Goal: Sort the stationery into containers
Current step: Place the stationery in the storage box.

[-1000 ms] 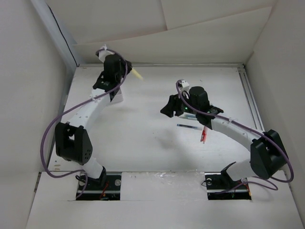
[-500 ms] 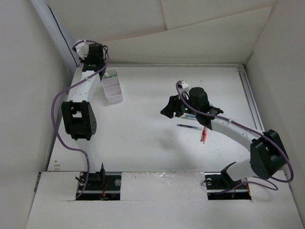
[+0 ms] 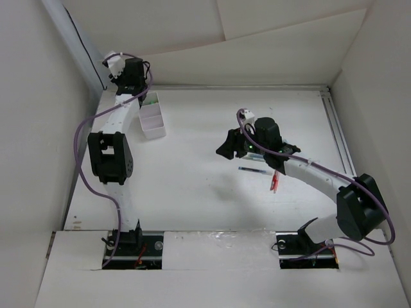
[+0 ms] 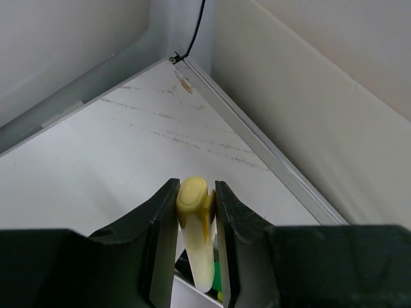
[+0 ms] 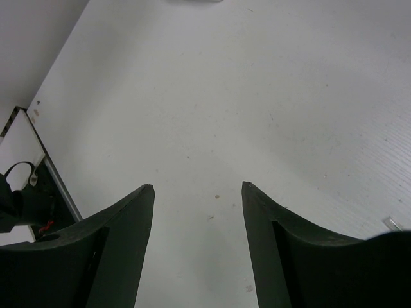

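Yellow piece (image 4: pixel 198 237) clamped in the left gripper (image 4: pixel 196 189), far left corner of the table (image 3: pixel 192 192).
White box (image 3: pixel 154 122) lies just below it; the right gripper (image 5: pixel 198 187) hangs with jaws apart mid-table, pens (image 3: pixel 253 171) beside it.

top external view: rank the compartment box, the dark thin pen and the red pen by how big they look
1. white compartment box, clearly the largest
2. dark thin pen
3. red pen

The order of the two pens is unsure: the red pen's upper end runs under the right arm, so only part of it shows.
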Available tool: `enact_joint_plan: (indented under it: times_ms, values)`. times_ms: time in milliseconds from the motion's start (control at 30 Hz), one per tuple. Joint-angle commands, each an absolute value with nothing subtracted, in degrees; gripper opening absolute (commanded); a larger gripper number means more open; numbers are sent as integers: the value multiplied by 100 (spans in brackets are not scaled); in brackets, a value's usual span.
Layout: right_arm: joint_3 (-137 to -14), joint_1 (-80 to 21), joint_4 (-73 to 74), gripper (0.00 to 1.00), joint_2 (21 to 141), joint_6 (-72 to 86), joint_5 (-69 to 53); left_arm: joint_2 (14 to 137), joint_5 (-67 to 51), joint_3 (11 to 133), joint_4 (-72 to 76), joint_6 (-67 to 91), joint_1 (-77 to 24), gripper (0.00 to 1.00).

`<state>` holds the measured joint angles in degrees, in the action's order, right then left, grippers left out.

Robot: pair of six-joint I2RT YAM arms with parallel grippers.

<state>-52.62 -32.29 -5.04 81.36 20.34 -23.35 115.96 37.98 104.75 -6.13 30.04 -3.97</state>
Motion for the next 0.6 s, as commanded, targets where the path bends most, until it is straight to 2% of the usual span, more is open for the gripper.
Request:
enact_joint_plan:
  times_ms: [0,300,367,433,467,567]
  values:
    - [-5326,-3226,-853,63,8156,1986,-2399,11733,4096,10854,-387,2839,-475,0]
    - [-5326,-3278,-853,63,8209,1986,-2399,11786,4104,10679,-105,2786,-633,0]
    - [-5326,-3278,-853,63,8209,1986,-2347,11786,4104,10679,-105,2786,-633,3]
    - [-5326,-3278,-853,63,8209,1986,-2399,11629,3991,10452,-18,2786,-633,9]
    - [-5326,-3278,-853,63,8209,1986,-2347,11576,3990,10372,61,2786,-633,15]
    - [-5326,-3278,-853,63,8209,1986,-2347,11452,3929,10266,123,2725,-633,21]
